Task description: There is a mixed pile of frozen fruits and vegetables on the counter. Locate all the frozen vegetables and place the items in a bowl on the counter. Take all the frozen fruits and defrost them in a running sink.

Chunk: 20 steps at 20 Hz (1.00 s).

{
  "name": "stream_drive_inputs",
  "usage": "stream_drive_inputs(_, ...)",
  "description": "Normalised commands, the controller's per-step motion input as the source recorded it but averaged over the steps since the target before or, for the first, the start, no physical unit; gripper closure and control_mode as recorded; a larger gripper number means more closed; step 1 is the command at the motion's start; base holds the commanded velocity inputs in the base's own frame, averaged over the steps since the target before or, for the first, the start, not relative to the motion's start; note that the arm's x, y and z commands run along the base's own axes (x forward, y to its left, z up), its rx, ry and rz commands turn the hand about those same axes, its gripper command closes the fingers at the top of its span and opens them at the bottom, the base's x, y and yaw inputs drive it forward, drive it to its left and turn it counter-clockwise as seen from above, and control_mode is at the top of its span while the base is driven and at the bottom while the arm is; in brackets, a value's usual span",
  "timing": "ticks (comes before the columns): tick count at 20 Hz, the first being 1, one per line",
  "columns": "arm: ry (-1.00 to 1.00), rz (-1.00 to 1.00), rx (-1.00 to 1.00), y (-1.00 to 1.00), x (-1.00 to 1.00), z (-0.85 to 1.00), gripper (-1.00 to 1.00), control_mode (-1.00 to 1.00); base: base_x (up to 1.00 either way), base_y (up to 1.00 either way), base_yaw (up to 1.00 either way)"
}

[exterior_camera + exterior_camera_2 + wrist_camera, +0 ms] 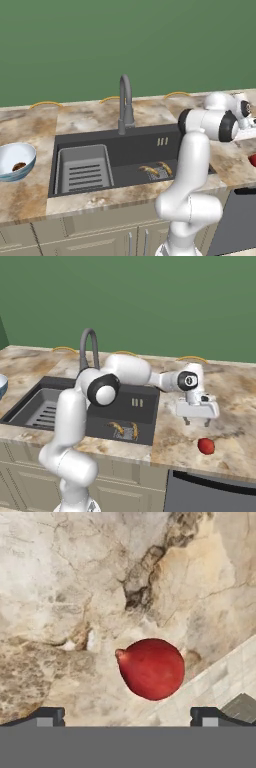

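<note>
pincer spread wide and empty, pointing down above the worktop to the right of the sink, fingertips far apart at the bottom of the hand view with nothing between them. just below and ahead of it, lying on the marbled stone near the front edge, the red piece, roundish with a small nub at one end, apart from both fingertips; seen too in the right base view, beside the dark panel under the worktop edge, and as a sliver of red at the right border of the left base view. behind the pincer, white arm reaching across the sink's right end from the base below. down in the dark-grey basin, near its front right corner, both bananas, yellow with brown patches, lying close together by the square drain. grey slotted rack in the basin's left half. tall arched faucet standing behind the basin; whether water runs cannot be told. far to the left on the worktop, well apart from the pincer, the pale-blue bowl with the brown lump resting inside it. tan cabinets below, plain green wall behind
</note>
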Motion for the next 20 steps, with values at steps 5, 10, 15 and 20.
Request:
stream_drive_inputs(5, 0.06, -0.19, -0.02, -0.42, -0.45, -0.32, -1.0, -1.0, 0.0, 0.0, 0.0)
stream_drive_inputs(10, -0.03, -0.03, 0.02, -0.06, -0.01, -0.12, -1.0, -1.0, 0.0, 0.0, 0.0)
stream_drive_inputs(15, 0.03, 0.0, 0.06, -0.02, -0.19, -0.22, -1.0, -1.0, 0.0, 0.0, 0.0)
stream_drive_inputs(20, 0.09, 0.0, 0.05, -0.02, -0.31, -0.31, -1.0, -1.0, 0.0, 0.0, 0.0)
